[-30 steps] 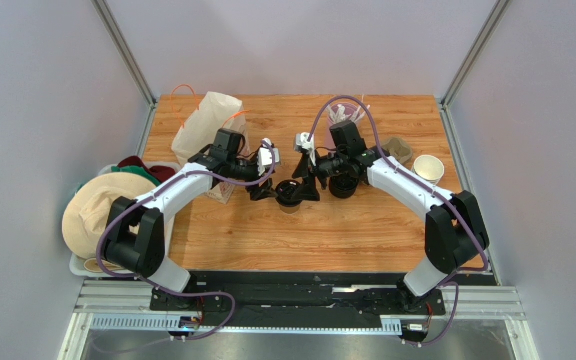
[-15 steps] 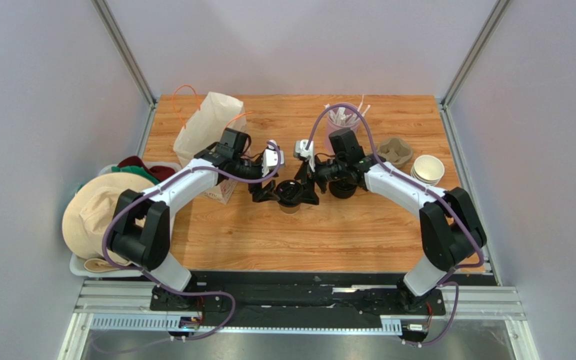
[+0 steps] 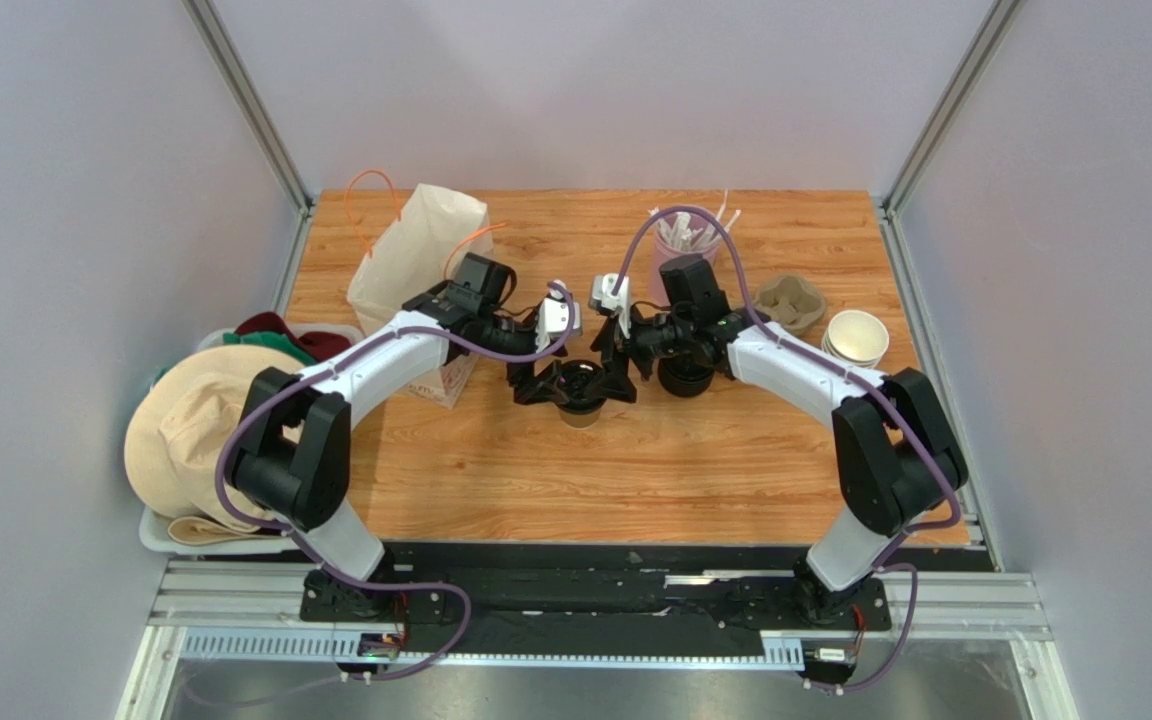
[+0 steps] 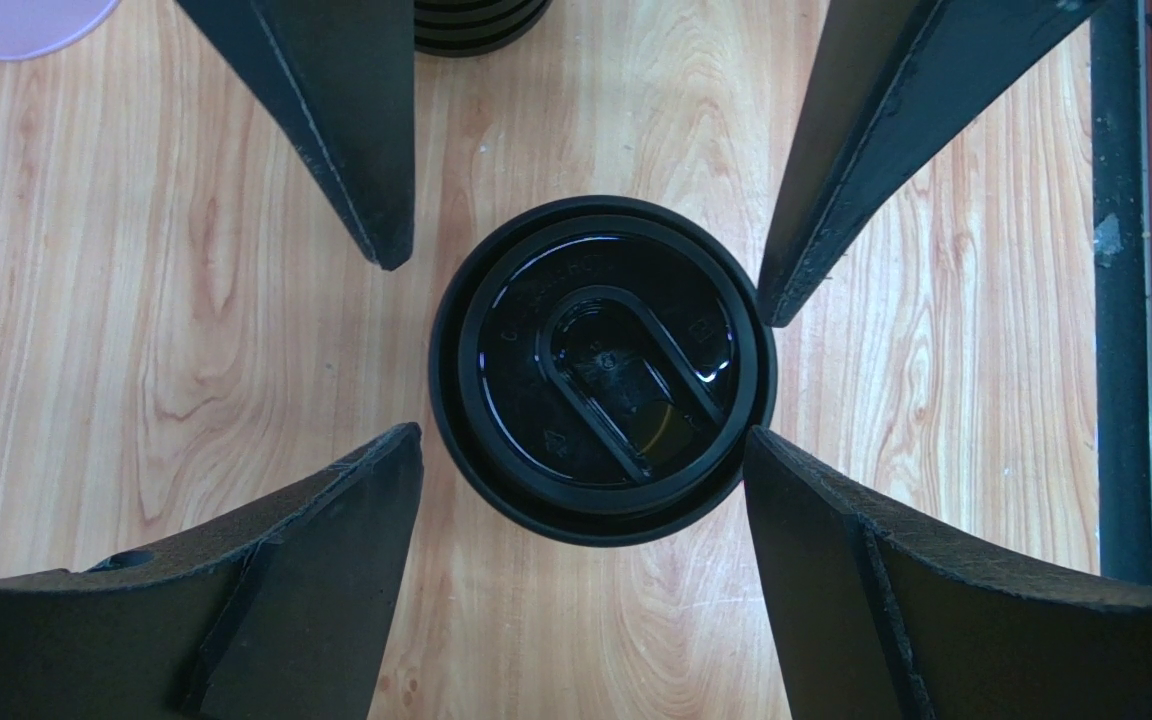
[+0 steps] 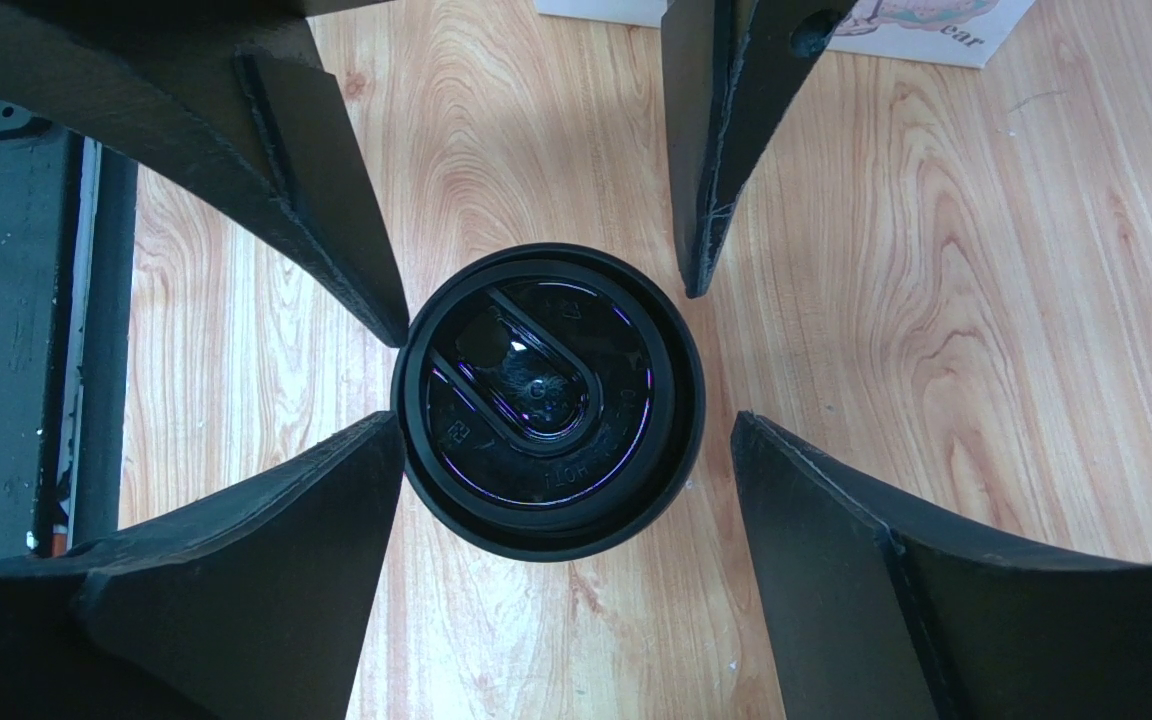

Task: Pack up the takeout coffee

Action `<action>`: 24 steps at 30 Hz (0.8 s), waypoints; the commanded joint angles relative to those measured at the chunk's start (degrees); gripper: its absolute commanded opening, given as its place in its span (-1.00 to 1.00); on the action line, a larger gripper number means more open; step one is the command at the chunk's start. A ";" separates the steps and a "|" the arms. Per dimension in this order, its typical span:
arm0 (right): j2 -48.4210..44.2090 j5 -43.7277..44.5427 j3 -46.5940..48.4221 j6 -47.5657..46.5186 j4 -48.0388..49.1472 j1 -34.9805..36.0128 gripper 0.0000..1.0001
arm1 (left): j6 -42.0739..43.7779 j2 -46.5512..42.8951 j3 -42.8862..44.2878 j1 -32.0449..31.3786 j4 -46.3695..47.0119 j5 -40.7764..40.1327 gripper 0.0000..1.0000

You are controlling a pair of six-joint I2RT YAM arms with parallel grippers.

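Observation:
The takeout coffee (image 3: 579, 393), a small brown cup under a round black lid, stands upright mid-table. From above, the lid sits in the middle of the left wrist view (image 4: 602, 369) and the right wrist view (image 5: 548, 401). My left gripper (image 3: 543, 390) is open at the cup's left, its fingertips (image 4: 394, 450) beside the lid's rim. My right gripper (image 3: 614, 381) is open at the cup's right, its fingertips (image 5: 381, 438) flanking the lid too. Each wrist view shows the other gripper's fingers across the lid. The kraft paper bag (image 3: 409, 248) stands at the back left.
A stack of black lids (image 3: 684, 372) sits just right of the cup. A pink cup of white sticks (image 3: 687, 233), a cardboard cup carrier (image 3: 793, 300) and nested white cups (image 3: 856, 338) stand at the back right. The paper bag's printed lower part lies under my left arm. A bin of hats (image 3: 222, 413) sits off the table's left edge.
The left gripper has moved slightly right toward the cup, and the right has come down a little. The cup has not moved.

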 commanded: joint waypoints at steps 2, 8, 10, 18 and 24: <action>0.78 -0.75 0.02 -0.21 0.46 -0.23 0.69 | 2.32 0.33 2.55 -0.68 -1.84 1.54 0.73; 1.83 -0.57 -0.77 1.36 0.63 -0.40 0.64 | 3.20 1.21 3.52 -1.38 -3.60 0.83 0.72; 2.18 -0.66 -0.77 1.46 0.55 -0.40 0.61 | 3.29 1.47 3.70 -1.64 -3.86 0.40 0.71; 3.15 0.30 0.46 1.98 -0.60 -0.40 0.48 | 4.43 2.35 5.01 -2.08 -5.97 -0.31 0.58; 3.41 0.39 1.07 2.07 -2.35 -0.40 0.38 | 4.43 2.62 5.10 -2.78 -6.15 -1.45 0.43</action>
